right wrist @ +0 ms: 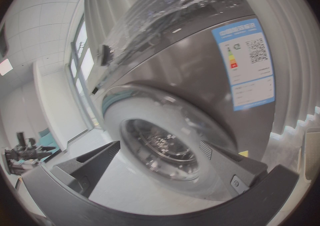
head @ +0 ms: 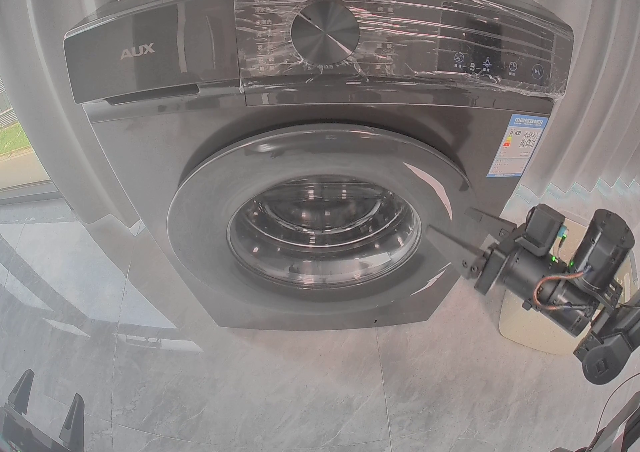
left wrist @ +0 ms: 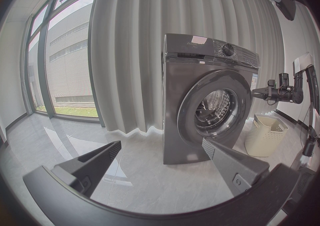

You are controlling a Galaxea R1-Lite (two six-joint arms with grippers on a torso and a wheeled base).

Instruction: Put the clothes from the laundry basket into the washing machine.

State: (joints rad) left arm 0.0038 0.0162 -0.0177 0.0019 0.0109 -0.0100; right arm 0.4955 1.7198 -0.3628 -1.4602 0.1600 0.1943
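- Grey washing machine [head: 320,140], door [head: 320,233] shut; no clothes can go in until it opens.
- Right claw [head: 448,220] spread wide, empty, tips just beside the door's right rim. Risk: tips skid off the glossy rim and miss the catch.
- Cream laundry basket [left wrist: 265,135] on the floor right of the machine, below the right arm; the arm could knock it.
- Clothes inside: cannot tell.
- Left claw [head: 52,385] spread open, empty, low, well apart.

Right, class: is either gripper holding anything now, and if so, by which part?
Nothing is held. The left gripper and right gripper both show open fingers, nothing between them; the right is beside the door.
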